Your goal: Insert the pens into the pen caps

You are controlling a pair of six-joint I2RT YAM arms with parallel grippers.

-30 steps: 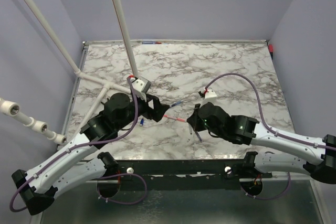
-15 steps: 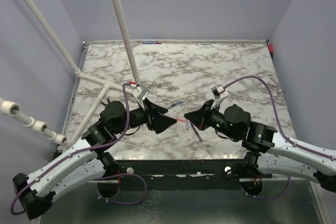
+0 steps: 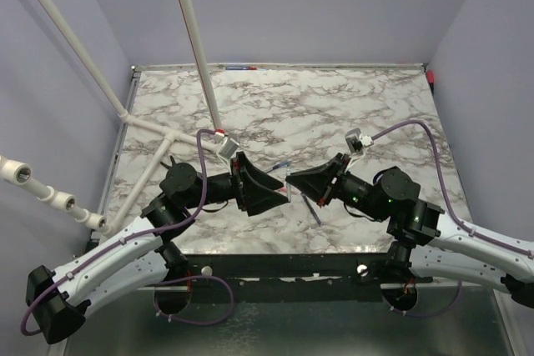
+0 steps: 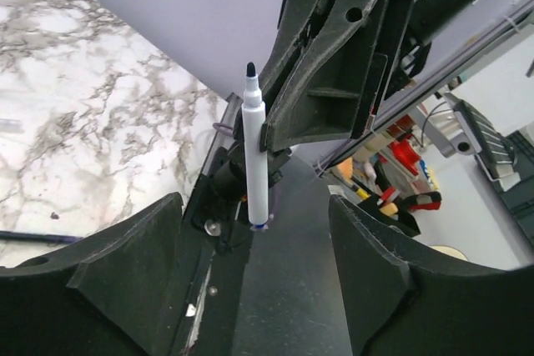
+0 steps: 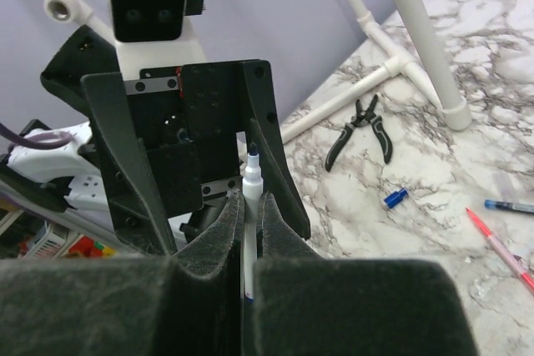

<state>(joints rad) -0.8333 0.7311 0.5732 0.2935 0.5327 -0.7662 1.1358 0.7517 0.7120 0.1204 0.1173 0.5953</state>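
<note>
My right gripper [image 5: 250, 202] is shut on a thin white-barrelled pen [image 5: 251, 183] with a dark blue tip, held upright. In the top view the right gripper [image 3: 294, 179] faces my left gripper [image 3: 275, 191] tip to tip above the table's front middle. In the left wrist view the pen [image 4: 255, 156] stands between my open left jaws [image 4: 254, 235], touching neither finger. A blue cap [image 5: 394, 198] lies on the marble, hidden under the left arm in the top view. A red pen [image 5: 501, 248] and a blue pen [image 5: 511, 205] lie beyond it.
Black pliers [image 5: 360, 131] lie near the white pipe frame [image 3: 150, 127] at the table's left. A long white pipe [image 3: 193, 39] rises from the table. A dark pen [image 3: 314, 211] lies near the front edge under the right gripper. A blue pen [image 3: 279, 164] lies behind the grippers.
Both grippers have risen higher above the table and turned to face each other. The right gripper has brought the pen up between the left gripper's open jaws.
</note>
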